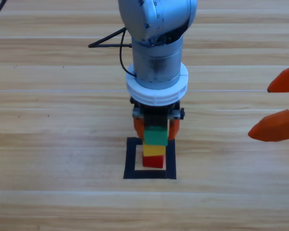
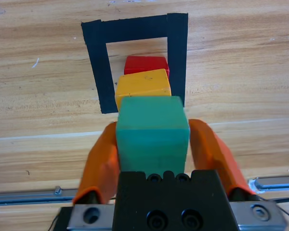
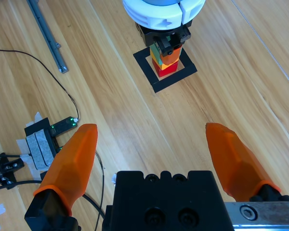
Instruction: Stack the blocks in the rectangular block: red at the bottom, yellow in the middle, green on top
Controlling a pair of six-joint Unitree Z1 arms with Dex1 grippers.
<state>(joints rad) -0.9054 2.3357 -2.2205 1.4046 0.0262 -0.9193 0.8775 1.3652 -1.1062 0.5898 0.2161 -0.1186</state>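
While the left gripper (image 2: pixel 153 144) stands over the tape outline (image 1: pixel 130 163), its orange jaws clasp the green cube (image 2: pixel 152 135) by two opposite side faces, seated on the yellow cube (image 2: pixel 143 86), which rests on the red cube (image 2: pixel 146 63) inside the outline at table centre. The cubes look light, rigid and smooth-sided (likely to slide if nudged), so flat side faces, gripped squarely, seem the best hold. The right gripper (image 3: pixel 156 159) waits at the right edge, jaws spread wide and empty.
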